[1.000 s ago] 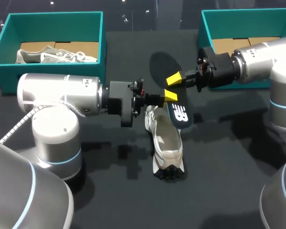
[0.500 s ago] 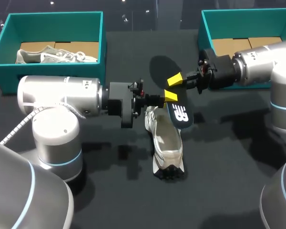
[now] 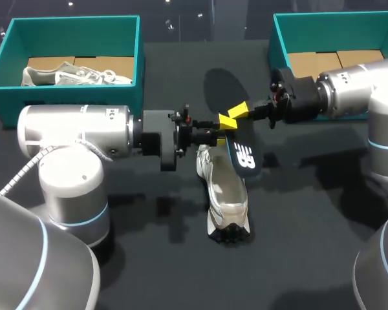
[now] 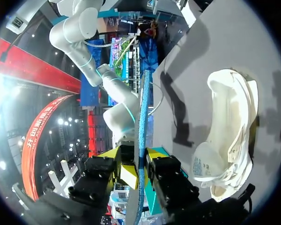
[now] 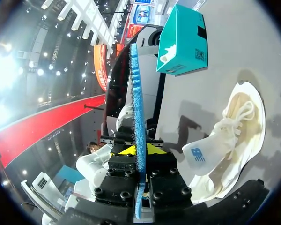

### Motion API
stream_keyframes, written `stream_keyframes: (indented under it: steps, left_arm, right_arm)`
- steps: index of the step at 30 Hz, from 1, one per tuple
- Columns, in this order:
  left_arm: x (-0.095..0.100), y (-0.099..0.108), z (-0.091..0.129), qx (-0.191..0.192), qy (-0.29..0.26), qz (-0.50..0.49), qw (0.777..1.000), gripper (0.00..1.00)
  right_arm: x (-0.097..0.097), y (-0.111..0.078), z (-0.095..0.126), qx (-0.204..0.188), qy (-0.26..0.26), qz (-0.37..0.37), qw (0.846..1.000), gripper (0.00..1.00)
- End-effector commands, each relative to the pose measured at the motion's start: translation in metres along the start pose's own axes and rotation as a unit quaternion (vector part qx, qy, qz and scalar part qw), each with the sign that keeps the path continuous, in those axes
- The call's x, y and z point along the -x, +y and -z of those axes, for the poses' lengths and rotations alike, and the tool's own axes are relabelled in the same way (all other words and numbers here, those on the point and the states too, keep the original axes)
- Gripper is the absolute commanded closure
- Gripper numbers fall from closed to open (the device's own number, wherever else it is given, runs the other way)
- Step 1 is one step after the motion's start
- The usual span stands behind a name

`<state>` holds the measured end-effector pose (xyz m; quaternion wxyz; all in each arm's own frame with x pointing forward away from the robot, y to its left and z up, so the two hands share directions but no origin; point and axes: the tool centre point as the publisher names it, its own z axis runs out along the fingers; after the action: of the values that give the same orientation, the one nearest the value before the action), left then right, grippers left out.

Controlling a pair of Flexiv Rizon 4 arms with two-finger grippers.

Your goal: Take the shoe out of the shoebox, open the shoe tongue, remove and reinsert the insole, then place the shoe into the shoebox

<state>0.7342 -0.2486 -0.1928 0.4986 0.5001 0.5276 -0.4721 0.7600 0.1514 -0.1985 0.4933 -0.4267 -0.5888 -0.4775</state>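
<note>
Far to the left of the shoe (image 3: 225,194) sits the left box (image 3: 0,77), at the back of the table (image 3: 297,245). A second shoe (image 3: 71,74) lies inside it on its side.

The left arm comes in from the left, level above the table. The left gripper (image 3: 218,134) is just behind the shoe's toe end and a bit above it. Its two fingers are pressed close together on the insole (image 3: 244,155), one on each flat side. In the left wrist view the thin blue edge of the insole runs straight out between the fingers.

The shoe lies on the table in the middle, sole down, with its toe pointing to the back. It is pale, and its top is wide open. The dark insole is out of the shoe. It hangs in the air above the shoe's toe end, on the right side.

The right gripper (image 3: 233,116) is just behind the shoe too, right next to the left gripper. Its fingers also pinch the insole tight, near the middle.

Far to the right of the shoe, at the back, is the right box (image 3: 281,45).
</note>
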Motion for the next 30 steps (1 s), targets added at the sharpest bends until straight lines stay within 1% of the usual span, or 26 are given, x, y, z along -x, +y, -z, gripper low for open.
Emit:
stream_keyframes:
  steps: [1, 4, 6, 18, 20, 22, 25, 26, 30]
  left_arm:
    - [0.008, -0.005, 0.036, 0.009, 0.008, 0.001, 1.0, 0.0]
    - [0.013, 0.001, 0.053, 0.015, 0.023, 0.007, 1.0, 0.0]
    - [0.019, 0.007, 0.066, -0.004, 0.037, -0.006, 0.999, 0.0]
    - [0.019, 0.007, 0.066, -0.004, 0.037, -0.006, 0.999, 0.0]
    - [0.022, 0.007, 0.065, -0.012, 0.043, 0.003, 0.999, 0.0]
    - [0.029, 0.014, 0.067, -0.011, 0.073, 0.017, 0.997, 0.0]
    - [0.041, 0.024, 0.072, -0.021, 0.101, 0.024, 0.994, 0.0]
    - [0.045, 0.026, 0.074, -0.024, 0.101, 0.02, 0.994, 0.0]
    - [0.058, 0.038, 0.078, -0.039, 0.163, 0.033, 0.985, 0.0]
  right_arm:
    - [0.001, -0.002, 0.001, 0.002, 0.0, -0.001, 1.0, 1.0]
    - [0.001, -0.002, 0.001, 0.003, -0.001, -0.002, 1.0, 1.0]
    - [0.001, -0.002, 0.002, 0.003, -0.001, -0.003, 1.0, 1.0]
    - [0.002, -0.003, 0.002, 0.007, -0.001, -0.006, 1.0, 1.0]
    - [0.002, -0.003, 0.002, 0.007, -0.001, -0.006, 1.0, 1.0]
    - [0.003, -0.003, 0.0, 0.018, 0.005, -0.015, 1.0, 1.0]
    - [0.004, -0.009, -0.002, 0.038, 0.014, -0.028, 0.999, 1.0]
    - [0.005, -0.011, -0.003, 0.045, 0.015, -0.033, 0.998, 1.0]
    - [0.003, -0.017, -0.006, 0.062, 0.018, -0.036, 0.997, 1.0]
